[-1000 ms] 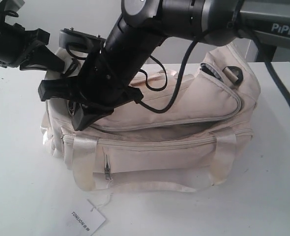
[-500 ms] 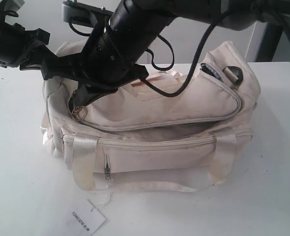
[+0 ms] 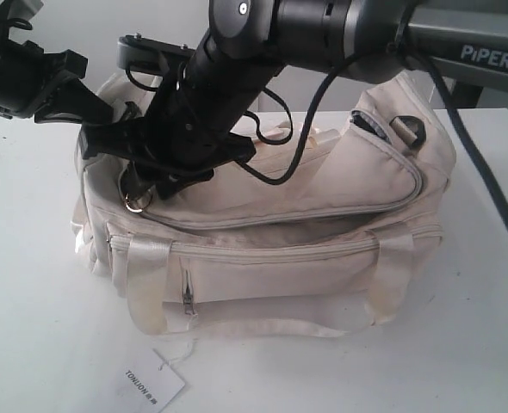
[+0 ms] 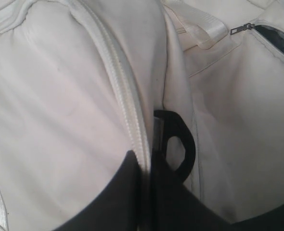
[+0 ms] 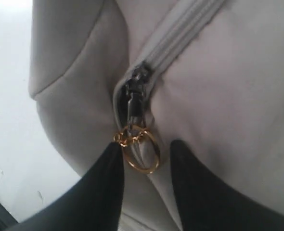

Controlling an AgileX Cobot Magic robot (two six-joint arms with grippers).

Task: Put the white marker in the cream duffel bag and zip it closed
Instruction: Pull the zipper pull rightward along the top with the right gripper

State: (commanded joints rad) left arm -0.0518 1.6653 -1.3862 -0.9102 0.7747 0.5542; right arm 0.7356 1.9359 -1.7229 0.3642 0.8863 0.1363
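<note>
While its fingers [image 5: 98,192] stand parted, the right gripper [image 5: 146,144] seemingly straddles the cream duffel bag's [image 5: 238,96] key-ring [image 5: 143,171].

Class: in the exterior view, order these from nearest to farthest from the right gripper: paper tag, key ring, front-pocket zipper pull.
1. Key ring, just below the right gripper.
2. Front-pocket zipper pull, on the bag front.
3. Paper tag, on the table.

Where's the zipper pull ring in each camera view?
Exterior view: ring hangs at the left end of the bag, under the black arm.
Left wrist view: not in it; only bag fabric and a black strap loop.
Right wrist view: ring near the middle, hanging free between the right gripper fingers.
Shared landmark: the cream bag; its grey zipper ends at the ring.
</note>
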